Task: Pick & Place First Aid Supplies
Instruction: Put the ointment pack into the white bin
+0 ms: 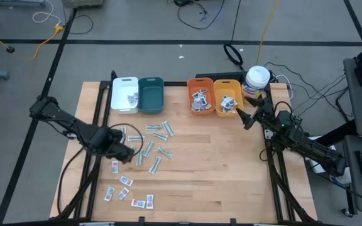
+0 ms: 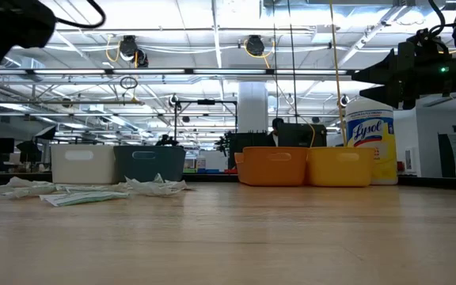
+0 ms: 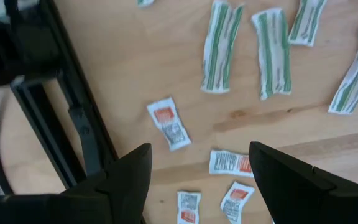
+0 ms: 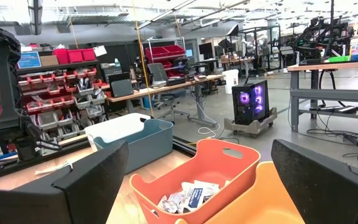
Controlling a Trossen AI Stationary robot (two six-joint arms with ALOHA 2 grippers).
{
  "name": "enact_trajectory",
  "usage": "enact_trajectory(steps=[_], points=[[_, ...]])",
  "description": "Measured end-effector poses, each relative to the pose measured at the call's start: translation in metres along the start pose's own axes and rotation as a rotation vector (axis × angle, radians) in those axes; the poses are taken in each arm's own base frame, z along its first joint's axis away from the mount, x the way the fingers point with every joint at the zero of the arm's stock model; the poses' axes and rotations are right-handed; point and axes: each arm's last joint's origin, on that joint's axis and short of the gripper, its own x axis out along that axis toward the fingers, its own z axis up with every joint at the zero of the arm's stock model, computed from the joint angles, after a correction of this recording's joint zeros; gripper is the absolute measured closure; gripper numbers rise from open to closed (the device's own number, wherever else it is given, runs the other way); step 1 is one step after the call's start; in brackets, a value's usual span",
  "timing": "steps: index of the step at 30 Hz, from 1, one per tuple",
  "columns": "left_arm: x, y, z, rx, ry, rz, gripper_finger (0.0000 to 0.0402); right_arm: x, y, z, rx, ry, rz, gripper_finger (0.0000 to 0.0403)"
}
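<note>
Four plastic bins stand in a row along the far side of the wooden table (image 1: 219, 157), and I place everything by that row: a white rectangular bin (image 1: 124, 94), a teal bin (image 1: 151, 95) touching it, then, after a gap, an orange bin (image 1: 200, 97) and a yellow-orange bin (image 1: 227, 97) side by side. My left gripper (image 1: 129, 154) hangs above the table on the near side of the white and teal bins, fingers spread apart with nothing between them. Past its dark fingertips (image 3: 138, 168) I look down on small white packets with red print (image 3: 168, 123) lying flat on the wood, and beyond them narrow pale-green strips (image 3: 220, 46) scattered loosely. In the overhead view those green strips (image 1: 158, 132) lie just near of the teal bin, while the red-print packets (image 1: 126, 181) sit further toward the table's near edge, well apart from the bins. My right gripper (image 1: 246, 117) hovers at the near right corner of the yellow-orange bin, jaws spread as wide as they go and holding nothing. Squarish white packets with blue print (image 4: 188, 196) already lie in the orange bin; more packets rest in the yellow-orange bin and a few in the white one. A white canister with a yellow label (image 1: 256, 80) stands just right of the row.
</note>
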Motion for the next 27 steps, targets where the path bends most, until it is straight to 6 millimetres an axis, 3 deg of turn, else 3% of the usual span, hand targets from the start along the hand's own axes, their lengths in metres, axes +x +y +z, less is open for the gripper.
enact_trajectory(steps=[11, 27], points=[[0.015, 0.006, -0.034, -0.101, -0.020, 0.043, 0.0128, 0.000, 0.000, 0.000, 0.000, 0.000, 0.000, 0.0011], [0.077, 0.000, -0.035, -0.141, 0.000, 0.102, 0.0128, 0.000, 0.000, 0.000, 0.000, 0.000, 0.000, 0.0011]])
